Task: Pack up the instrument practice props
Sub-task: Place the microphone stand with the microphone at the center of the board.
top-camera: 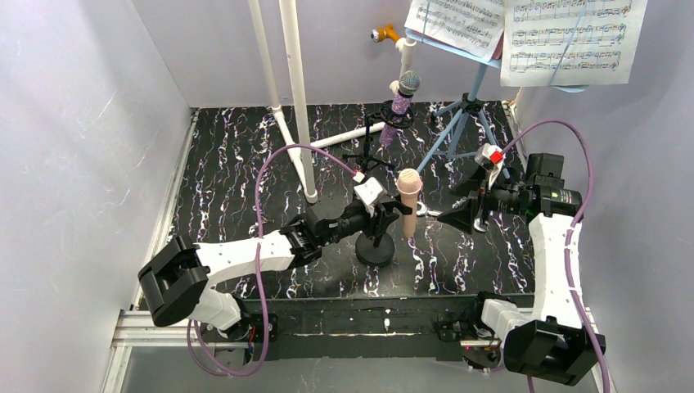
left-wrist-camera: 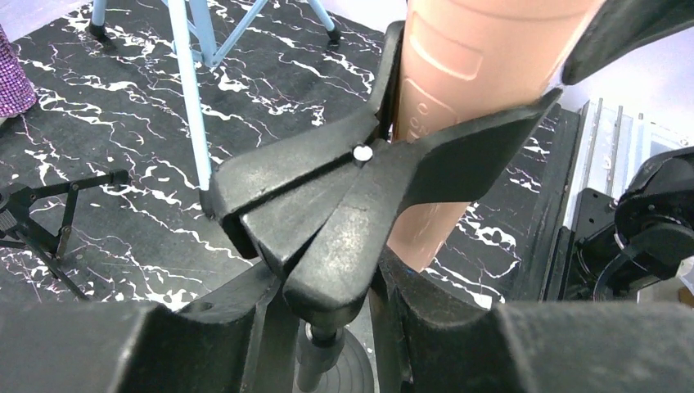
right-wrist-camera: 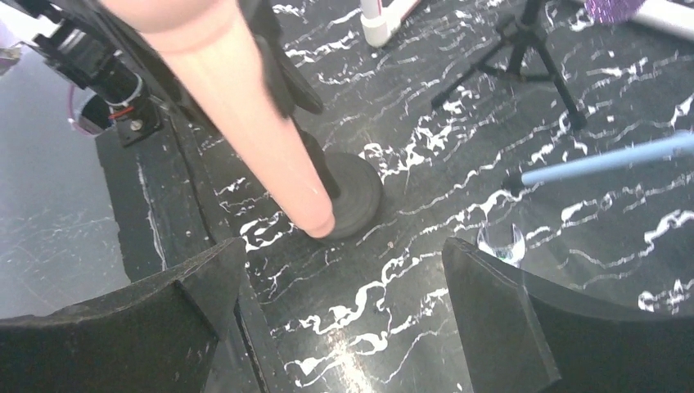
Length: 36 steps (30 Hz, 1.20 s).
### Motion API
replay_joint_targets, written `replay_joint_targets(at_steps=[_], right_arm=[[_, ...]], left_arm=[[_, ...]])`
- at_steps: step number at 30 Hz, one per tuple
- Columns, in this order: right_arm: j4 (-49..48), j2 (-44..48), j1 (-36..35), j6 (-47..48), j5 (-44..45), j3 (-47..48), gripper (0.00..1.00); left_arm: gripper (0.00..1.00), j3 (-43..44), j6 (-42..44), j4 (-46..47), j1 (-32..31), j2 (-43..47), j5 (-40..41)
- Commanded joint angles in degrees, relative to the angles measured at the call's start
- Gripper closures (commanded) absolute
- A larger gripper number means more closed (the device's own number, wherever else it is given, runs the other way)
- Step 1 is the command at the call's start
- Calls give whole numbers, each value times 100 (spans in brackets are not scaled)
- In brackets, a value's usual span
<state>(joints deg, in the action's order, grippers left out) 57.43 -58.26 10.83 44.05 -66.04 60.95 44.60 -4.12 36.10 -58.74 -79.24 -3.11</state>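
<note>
The peach microphone (top-camera: 408, 201) stands upright in the spring clip (left-wrist-camera: 360, 192) of the black round-base holder (top-camera: 376, 249) at the table's front centre. My left gripper (top-camera: 379, 215) is shut on that clip, one finger (left-wrist-camera: 188, 327) on each side of its lower end, right next to the microphone (left-wrist-camera: 466, 90). My right gripper (top-camera: 455, 217) is open and empty, a little to the right of the microphone (right-wrist-camera: 245, 106) and the base (right-wrist-camera: 358, 192), pointing at them. The purple glitter microphone (top-camera: 402, 97) sits in the black tripod (top-camera: 385, 135) behind. The light-blue music rack (top-camera: 463, 115) holds sheet-music pages (top-camera: 573, 37).
Two white pipes (top-camera: 293, 90) rise at the back left, and another lies on the table behind the tripod. A silver wrench (right-wrist-camera: 499, 244) lies on the table by my right gripper. Grey walls close the left, back and right sides.
</note>
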Motion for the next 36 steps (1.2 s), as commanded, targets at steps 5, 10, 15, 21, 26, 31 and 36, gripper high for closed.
replay_joint_targets(at_steps=[5,10,15,21,26,31,36], right_arm=[[140,-297,-327,330,-750,510,0],[327,-458,-705,593,-930,700,0],[594,-631,-945,996,-1119,891,0],[756,-768,-1074,1233,-1228,1082,0],[911,-826,-1337,1571,-1434,962,0],[924,-890,-1453,1615,-1568,958,0],[920,-990,-1594,1615,-1736,1002,0]], left_arm=[[100,-39,-470,1015,-25,-49,458],[100,-185,-590,1069,-47,48,515],[100,-153,-422,1140,-155,28,591],[92,-55,-253,1193,-327,-192,611],[80,-112,-264,1233,-424,-230,646],[64,-156,-350,1233,-476,-233,582],[53,-212,-511,1225,-496,-282,497]])
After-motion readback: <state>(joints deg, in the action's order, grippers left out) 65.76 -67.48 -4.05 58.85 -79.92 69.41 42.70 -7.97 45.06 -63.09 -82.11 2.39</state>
